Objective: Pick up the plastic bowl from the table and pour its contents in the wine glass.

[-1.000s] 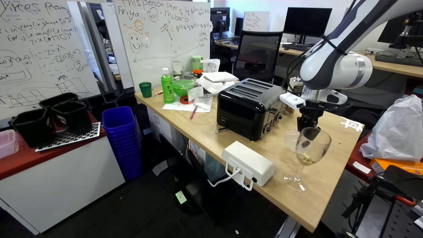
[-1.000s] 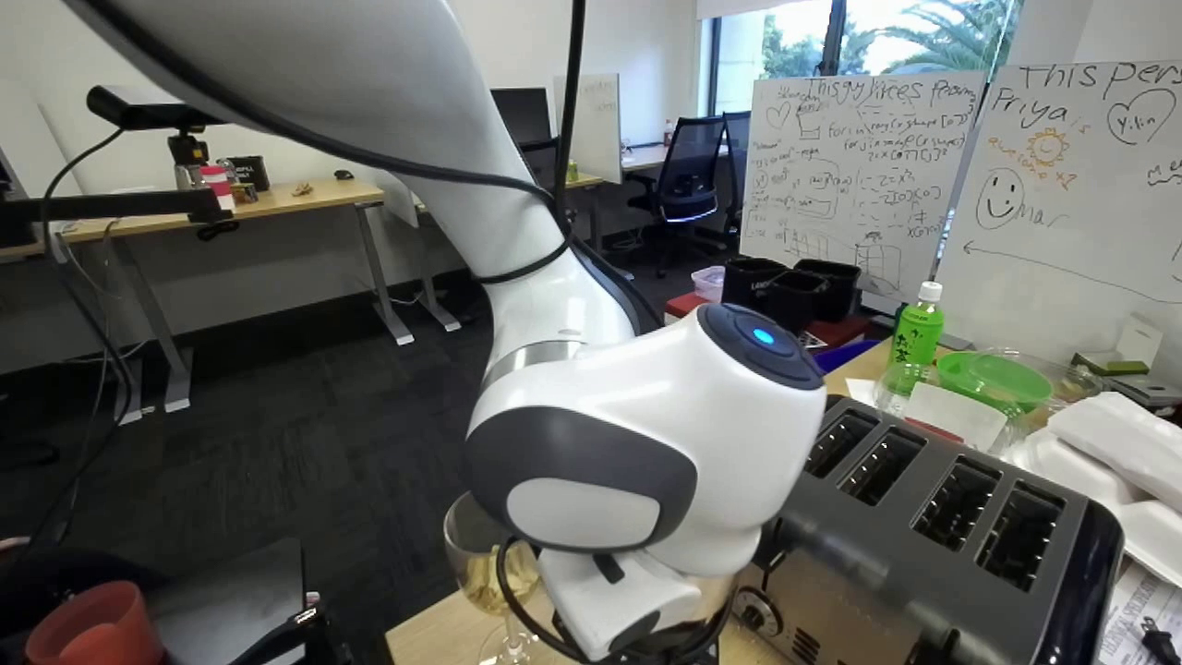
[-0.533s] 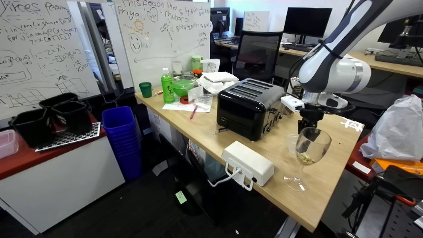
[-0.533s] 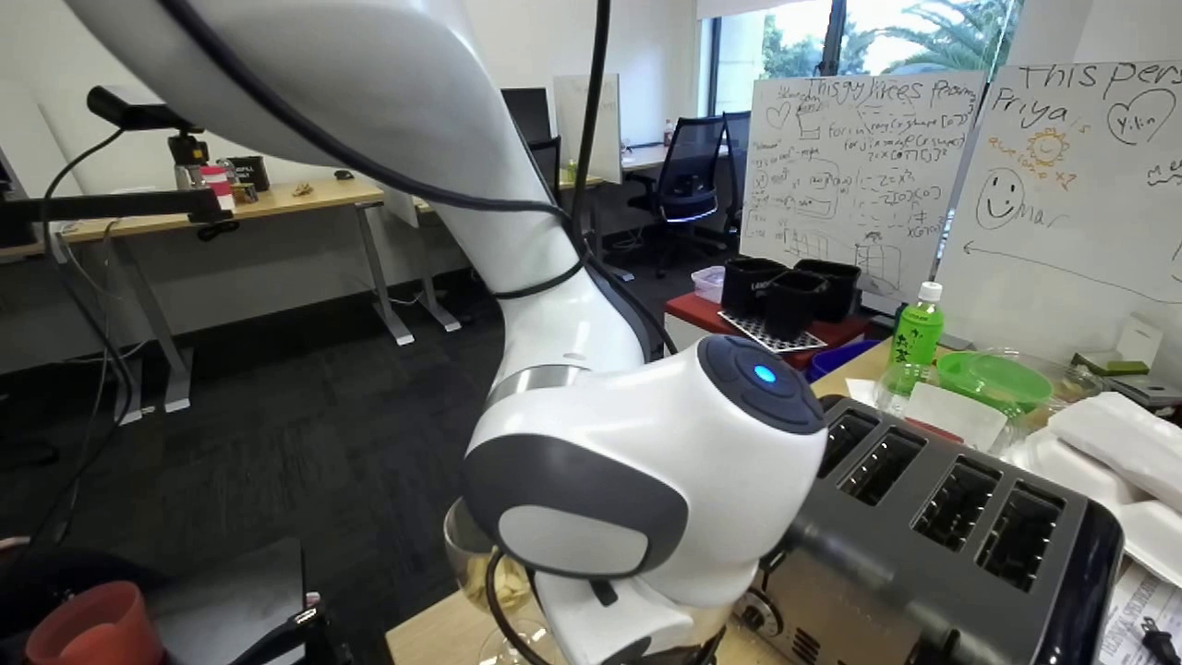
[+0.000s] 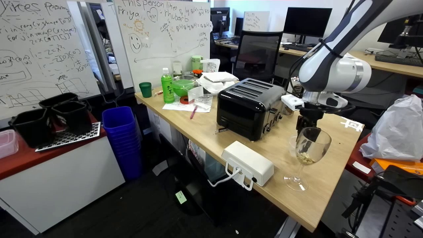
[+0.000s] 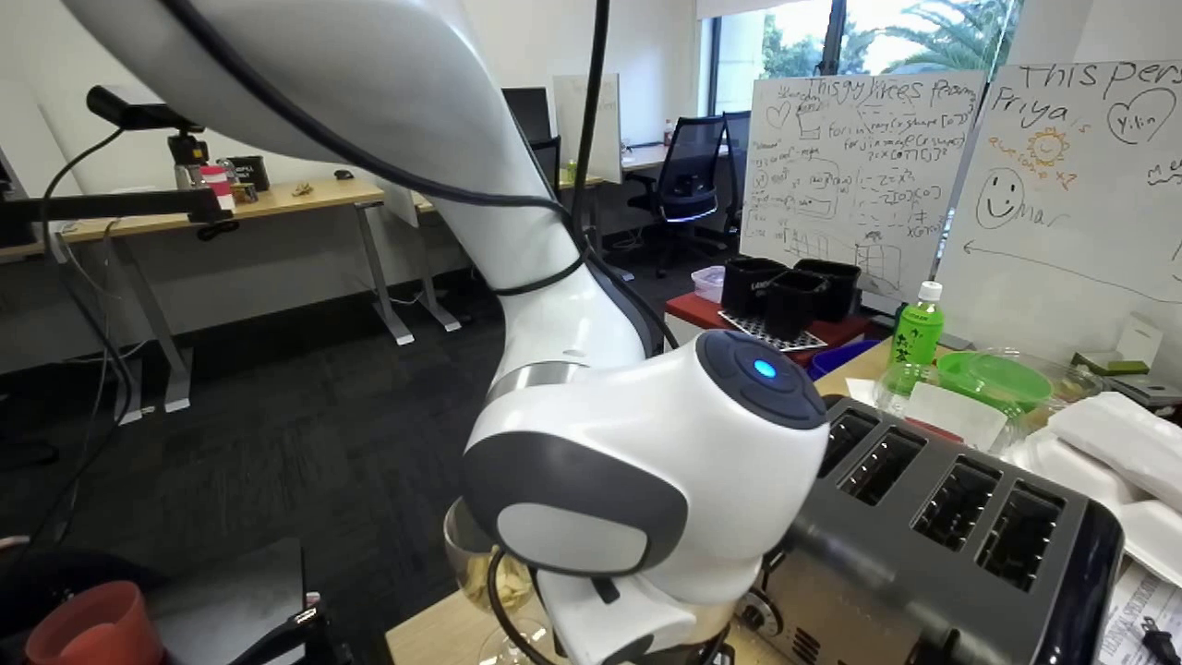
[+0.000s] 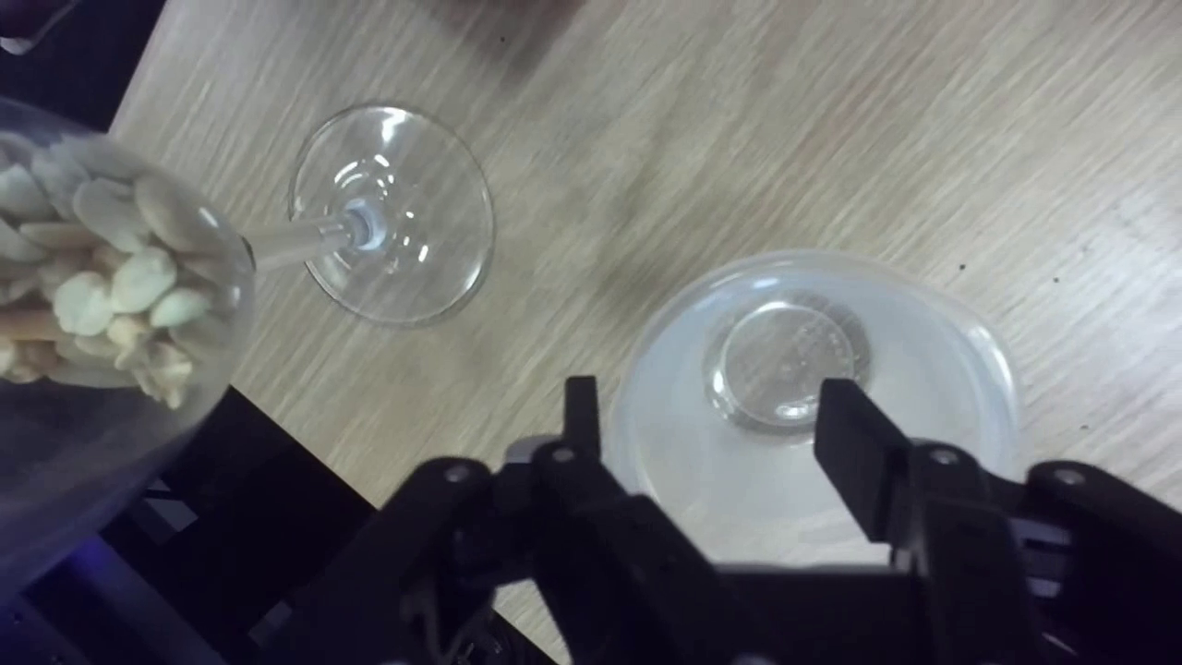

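In the wrist view my gripper [image 7: 706, 397] stands open, its black fingers apart with nothing clasped. Below and past the fingers is the clear plastic bowl [image 7: 785, 360], which looks empty and seems to rest on the table [image 5: 337, 150]. The right fingertip overlaps the bowl in the picture; whether it touches, I cannot tell. Upright beside it stands the wine glass [image 5: 312, 145], with pale nut-like pieces in its cup. In an exterior view this glass partly covers the bowl and the fingertips. The arm hides part of the wine glass [image 6: 462, 545] in an exterior view.
A black toaster [image 5: 248, 112] stands close to the gripper. Toward the table's long edge is a white box [image 5: 248, 162] with a cable. Farther along lie a green bottle [image 5: 167, 87], a green bowl [image 5: 181, 86] and white packaging [image 5: 216, 81].
The arm has come down slightly over the last second, and the bowl sits a little lower. Since half a second ago the fingers have spread apart. The wine glass has stayed put.
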